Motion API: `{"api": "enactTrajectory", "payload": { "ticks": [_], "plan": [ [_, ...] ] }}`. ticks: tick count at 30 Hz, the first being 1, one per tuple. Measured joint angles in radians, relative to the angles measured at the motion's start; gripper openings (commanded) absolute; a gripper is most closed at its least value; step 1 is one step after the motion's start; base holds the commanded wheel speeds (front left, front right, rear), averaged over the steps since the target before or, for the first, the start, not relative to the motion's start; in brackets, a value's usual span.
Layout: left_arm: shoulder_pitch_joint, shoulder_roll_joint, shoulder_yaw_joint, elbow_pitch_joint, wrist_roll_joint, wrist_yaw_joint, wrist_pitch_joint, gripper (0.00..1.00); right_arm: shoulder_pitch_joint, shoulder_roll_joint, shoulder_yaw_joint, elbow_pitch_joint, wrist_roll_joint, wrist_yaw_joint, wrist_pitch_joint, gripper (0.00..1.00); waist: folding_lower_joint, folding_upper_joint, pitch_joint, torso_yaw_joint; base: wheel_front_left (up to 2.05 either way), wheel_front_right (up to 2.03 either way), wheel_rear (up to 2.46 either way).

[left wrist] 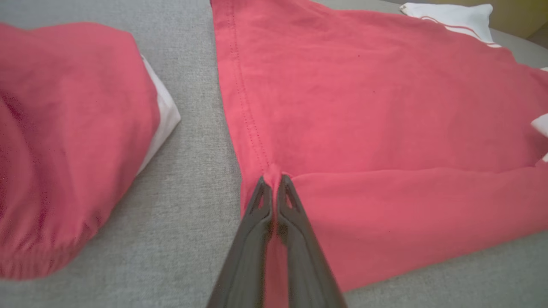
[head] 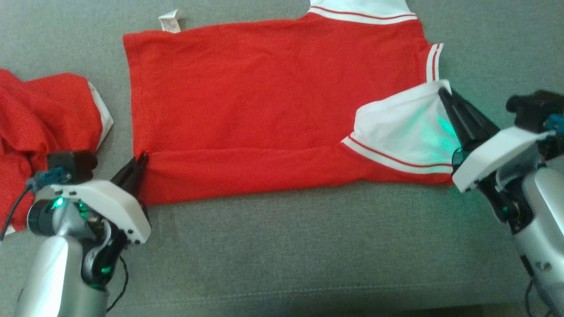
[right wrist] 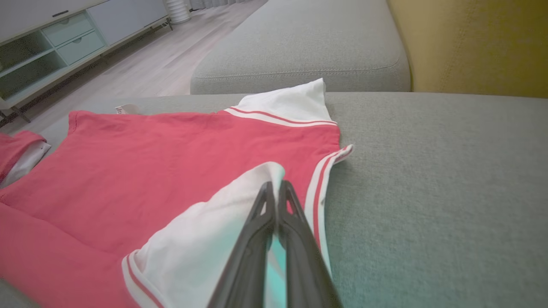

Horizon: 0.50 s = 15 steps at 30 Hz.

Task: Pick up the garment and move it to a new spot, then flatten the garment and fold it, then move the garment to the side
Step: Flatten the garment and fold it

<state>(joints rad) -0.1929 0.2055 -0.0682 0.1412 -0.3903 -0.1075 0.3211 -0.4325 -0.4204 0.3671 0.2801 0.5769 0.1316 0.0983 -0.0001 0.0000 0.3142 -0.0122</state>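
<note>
I find the garment (head: 264,101), a red shirt with white sleeves, spread across the upper middle of the head view on the grey cushion (head: 308,246). Its near edge is folded up in a band. I judge it light, limp and easily creased, so it is best held at hems and sleeve edges. The left gripper (head: 141,156) is closed on the hem at lower left. The right gripper (head: 442,90) is closed on the white sleeve (head: 405,127) at right. The far sleeve is cut off at the top edge, and I cannot tell how many layers are pinched.
</note>
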Motion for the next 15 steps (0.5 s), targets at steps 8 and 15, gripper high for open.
{"api": "enactTrajectory", "payload": {
  "ticks": [8,15],
  "plan": [
    [-0.072,0.006,-0.044,0.108,-0.031,-0.013,-0.03,1.0,-0.132,-0.025,0.12,0.153,0.056,0.0,-0.1,1.0,0.0,0.0,0.049,0.011,0.0,0.0,0.0],
    [-0.092,-0.03,-0.026,0.179,-0.025,0.013,-0.249,1.0,-0.139,-0.013,0.11,0.219,0.036,0.0,-0.296,1.0,0.0,0.0,0.048,0.009,0.0,0.0,0.0]
  ]
}}
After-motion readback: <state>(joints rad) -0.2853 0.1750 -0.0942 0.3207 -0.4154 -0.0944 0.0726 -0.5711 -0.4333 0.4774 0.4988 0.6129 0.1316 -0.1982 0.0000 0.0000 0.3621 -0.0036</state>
